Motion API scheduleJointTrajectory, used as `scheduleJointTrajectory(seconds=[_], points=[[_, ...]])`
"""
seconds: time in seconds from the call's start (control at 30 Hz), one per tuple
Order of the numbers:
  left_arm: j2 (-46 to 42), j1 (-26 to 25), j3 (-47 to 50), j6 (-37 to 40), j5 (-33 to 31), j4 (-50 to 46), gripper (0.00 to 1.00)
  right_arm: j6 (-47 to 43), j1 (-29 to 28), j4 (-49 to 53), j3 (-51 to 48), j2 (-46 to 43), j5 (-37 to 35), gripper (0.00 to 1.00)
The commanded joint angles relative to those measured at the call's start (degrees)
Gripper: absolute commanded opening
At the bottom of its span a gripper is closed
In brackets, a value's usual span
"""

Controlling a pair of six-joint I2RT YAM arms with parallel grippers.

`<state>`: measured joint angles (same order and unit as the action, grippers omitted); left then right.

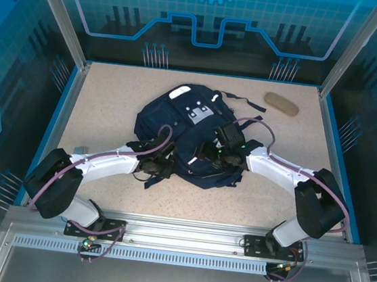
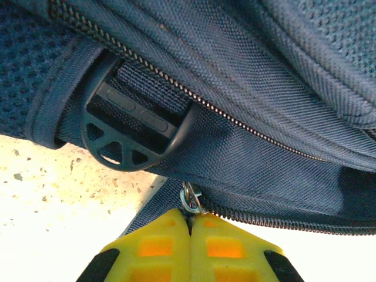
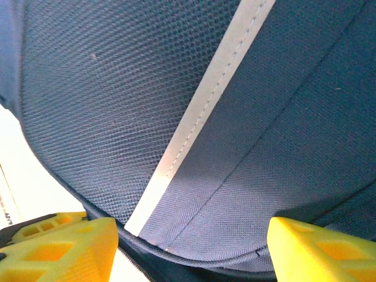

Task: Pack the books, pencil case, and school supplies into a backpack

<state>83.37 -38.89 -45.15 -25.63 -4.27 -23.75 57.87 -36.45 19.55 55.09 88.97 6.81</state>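
Left claw is pinched shut on the zipper pull at the near edge of the backpack. Right claw is wide, straddling fabric beside the white stripe. It should clamp firmly before the zip is drawn. Pencil case lies far right on the desk, apart. White patches: nothing legible.

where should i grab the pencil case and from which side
Grip the pencil case across its narrow middle, coming straight down from above. It lies flat on the table, long axis running roughly left to right, apart from the backpack, so both long sides are free.
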Motion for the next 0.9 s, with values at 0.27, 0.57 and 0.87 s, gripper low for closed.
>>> scheduleJointTrajectory(seconds=[0.27,0.57,0.87], points=[[0.76,-5.65,0.39,1.98,9.60,7.87,0.00,5.03,-1.46,-5.65,2.59,7.88,-1.44,0.62],[-2.56,-5.84,2.83,-3.07,13.29,15.52,0.23,3.93,-0.89,-4.58,5.24,8.60,-5.14,0.59],[-18.51,5.05,12.56,-11.67,13.49,16.00,0.68,-9.22,3.55,1.95,4.19,1.02,-10.58,0.64]])
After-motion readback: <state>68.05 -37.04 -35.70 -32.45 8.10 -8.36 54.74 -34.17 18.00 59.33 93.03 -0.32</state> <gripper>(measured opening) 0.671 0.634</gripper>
